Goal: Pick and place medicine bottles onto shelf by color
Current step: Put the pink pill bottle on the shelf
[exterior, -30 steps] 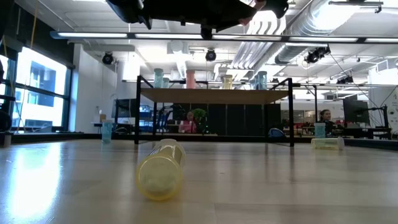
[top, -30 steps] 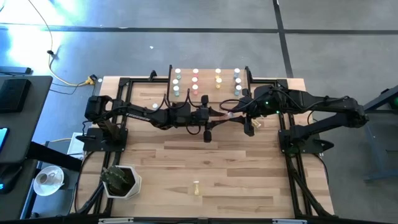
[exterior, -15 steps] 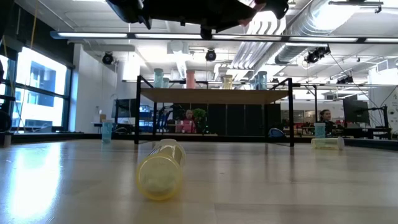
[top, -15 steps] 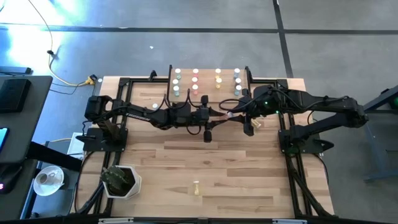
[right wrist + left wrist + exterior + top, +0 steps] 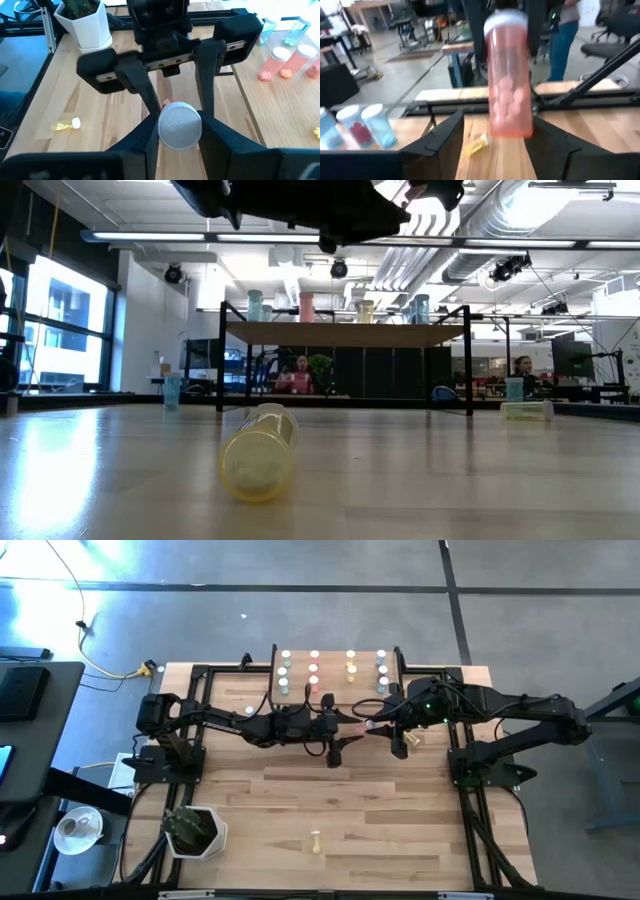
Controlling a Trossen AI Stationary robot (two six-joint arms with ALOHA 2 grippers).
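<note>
Yellow plastic lies nearest me: a bottle point(image 5: 259, 452) on its side on the surface point(image 5: 380, 810). Above mid-surface my two arms meet over a pink bottle point(image 5: 509, 85). My right end effector point(image 5: 179, 131) is clamped on its white-capped end, and my left end effector point(image 5: 495, 131) has its fingers spread on either side of the bottle. Beyond stands the shelf point(image 5: 335, 674), carrying bottles in colour columns.
</note>
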